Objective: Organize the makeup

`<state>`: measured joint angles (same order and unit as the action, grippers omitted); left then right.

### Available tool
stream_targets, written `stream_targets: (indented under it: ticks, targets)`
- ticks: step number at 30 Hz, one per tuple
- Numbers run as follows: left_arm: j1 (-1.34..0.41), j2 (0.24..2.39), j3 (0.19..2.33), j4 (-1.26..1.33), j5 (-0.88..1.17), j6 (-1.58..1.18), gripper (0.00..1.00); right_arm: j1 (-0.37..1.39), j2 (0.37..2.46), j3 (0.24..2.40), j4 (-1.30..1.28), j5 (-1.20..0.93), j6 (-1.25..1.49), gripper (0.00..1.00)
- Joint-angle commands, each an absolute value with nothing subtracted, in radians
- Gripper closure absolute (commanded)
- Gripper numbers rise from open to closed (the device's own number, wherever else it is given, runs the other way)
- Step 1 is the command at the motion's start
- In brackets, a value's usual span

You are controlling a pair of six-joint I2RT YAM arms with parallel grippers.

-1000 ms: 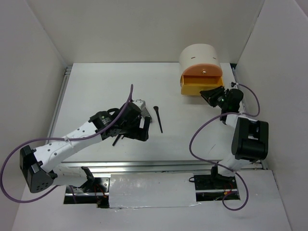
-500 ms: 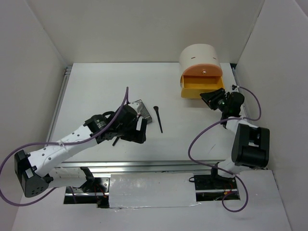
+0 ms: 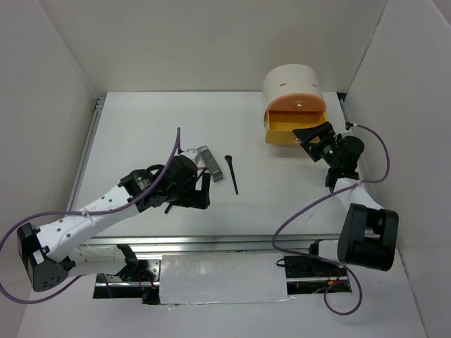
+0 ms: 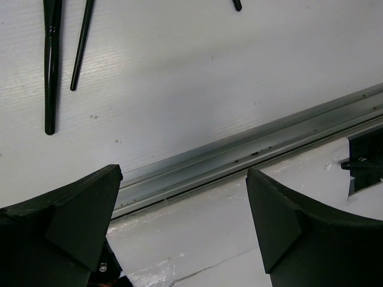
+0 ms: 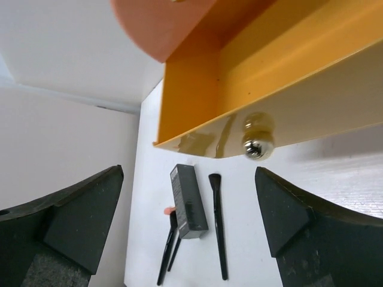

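Observation:
The makeup lies mid-table: a dark grey box (image 3: pixel 210 163), a black brush (image 3: pixel 232 174) to its right, and thin black brushes (image 3: pixel 169 207) partly under my left arm. My left gripper (image 3: pixel 205 193) hovers open just near of the box, holding nothing. In its wrist view the left gripper (image 4: pixel 182 173) faces the table's front rail, with two brushes (image 4: pixel 52 60) at top left. My right gripper (image 3: pixel 310 135) is open in front of the pulled-out yellow drawer (image 3: pixel 296 127). The right gripper (image 5: pixel 188 172) sits below the drawer knob (image 5: pixel 258 136), with the grey box (image 5: pixel 190 200), brush (image 5: pixel 218 221) and a coral tip (image 5: pixel 168 210) beyond.
The cream round-topped box (image 3: pixel 291 84) stands at the back right, its orange front (image 3: pixel 296 103) above the open drawer. White walls close in on three sides. A metal rail (image 3: pixel 211 243) runs along the near table edge.
My right gripper has opened wide at the drawer front. My left arm has shifted only slightly left, uncovering more of the grey box.

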<state>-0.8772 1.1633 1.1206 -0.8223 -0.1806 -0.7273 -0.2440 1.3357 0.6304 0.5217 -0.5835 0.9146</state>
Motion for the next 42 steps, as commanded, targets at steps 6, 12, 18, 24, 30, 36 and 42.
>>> stream_targets:
  ticks: [6,12,18,24,30,36,42]
  targets:
    - [-0.881,1.152,1.082,-0.845,-0.259,-0.839,0.01,-0.166,1.131,0.686,0.237,-0.488,0.724,0.0]
    - [-0.881,1.178,1.094,-0.877,-0.313,-0.899,0.01,0.092,1.155,0.857,-0.038,-0.327,0.543,0.0]
    - [-0.881,1.189,1.117,-0.986,-0.437,-1.018,0.01,0.425,1.32,1.057,-0.259,-0.118,0.404,0.0]
    - [-0.871,1.19,1.124,-1.014,-0.465,-1.06,0.0,0.624,1.705,1.449,-0.529,0.096,0.281,0.0]
    - [-0.856,1.236,1.138,-0.989,-0.419,-1.034,0.01,0.664,2.049,1.775,-0.683,0.146,0.215,0.0]
    - [-0.856,1.233,1.118,-0.976,-0.402,-1.054,0.01,0.666,2.164,1.867,-0.703,0.057,0.206,0.01]
    - [-0.856,1.2,1.085,-0.979,-0.397,-1.091,0.0,0.672,2.203,1.865,-0.686,0.005,0.225,0.04]
